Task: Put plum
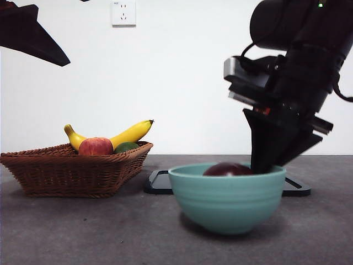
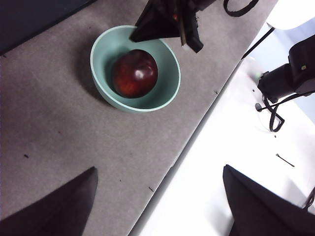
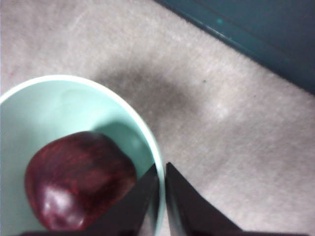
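- Front view: the plum (image 1: 227, 169) lies inside the bowl (image 1: 226, 199), in the lower middle of the frame; only its dark top shows above the rim.
- The right claw (image 1: 263, 165) comes down from the upper right of the frame, and its tip is at the bowl's rim, just beside the plum.
- At the left a basket (image 1: 71, 171) holds a banana (image 1: 129, 133), an apple (image 1: 95, 147) and a green fruit (image 1: 126, 147).
- A black tray (image 1: 160, 182) lies flat behind the bowl. A black tip of the other arm is in the upper left corner.
- Left wrist view: the plum (image 2: 135, 73) rests in the bowl (image 2: 108, 91), in the upper middle of the frame, on the grey bench (image 2: 74, 142). The left claw (image 2: 160, 196) is released, its jaws far apart, holding nothing.
- Right wrist view: the plum (image 3: 78, 179) is at the lower left, in the bowl (image 3: 64, 108). The right claw (image 3: 162, 169) is clenched, jaws almost together over the rim, grasping it; the plum is free.
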Motion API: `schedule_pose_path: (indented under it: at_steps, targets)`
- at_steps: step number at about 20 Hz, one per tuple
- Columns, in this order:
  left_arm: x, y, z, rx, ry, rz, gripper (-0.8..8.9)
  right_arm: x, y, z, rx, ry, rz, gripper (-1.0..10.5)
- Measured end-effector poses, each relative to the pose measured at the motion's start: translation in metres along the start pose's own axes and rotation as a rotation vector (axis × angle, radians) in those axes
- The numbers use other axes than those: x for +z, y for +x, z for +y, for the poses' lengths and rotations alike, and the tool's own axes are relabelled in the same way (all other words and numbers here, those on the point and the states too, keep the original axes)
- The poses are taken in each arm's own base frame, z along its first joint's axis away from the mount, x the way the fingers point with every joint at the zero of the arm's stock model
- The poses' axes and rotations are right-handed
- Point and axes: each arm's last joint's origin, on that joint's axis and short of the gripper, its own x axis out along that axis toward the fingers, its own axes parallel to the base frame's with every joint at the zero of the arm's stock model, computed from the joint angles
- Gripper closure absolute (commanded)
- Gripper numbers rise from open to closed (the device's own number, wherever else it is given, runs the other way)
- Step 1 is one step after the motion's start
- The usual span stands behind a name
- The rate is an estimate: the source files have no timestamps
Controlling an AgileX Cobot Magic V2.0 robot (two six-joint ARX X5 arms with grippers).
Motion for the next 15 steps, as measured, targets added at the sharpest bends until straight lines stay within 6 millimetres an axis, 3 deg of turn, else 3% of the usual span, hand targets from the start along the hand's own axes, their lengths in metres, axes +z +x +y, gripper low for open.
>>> schedule_pose_path:
  at_steps: [5, 10, 13, 15]
  targets:
    - [0.000, 0.000, 0.000, 0.000, 0.000, 0.000, 4.09, 0.025, -0.026, 0.003, -0.035, -0.006, -0.099, 9.3]
    - [0.000, 0.000, 0.000, 0.000, 0.000, 0.000, 4.09, 0.054, -0.050, -0.013, -0.082, 0.038, -0.200, 9.3]
    - [0.000, 0.000, 0.000, 0.000, 0.000, 0.000, 4.09, 0.079, -0.051, -0.032, -0.110, 0.074, -0.230, 9.3]
    - [0.000, 0.000, 0.000, 0.000, 0.000, 0.000, 4.09, 0.096, -0.041, -0.045, -0.124, 0.084, -0.221, 9.3]
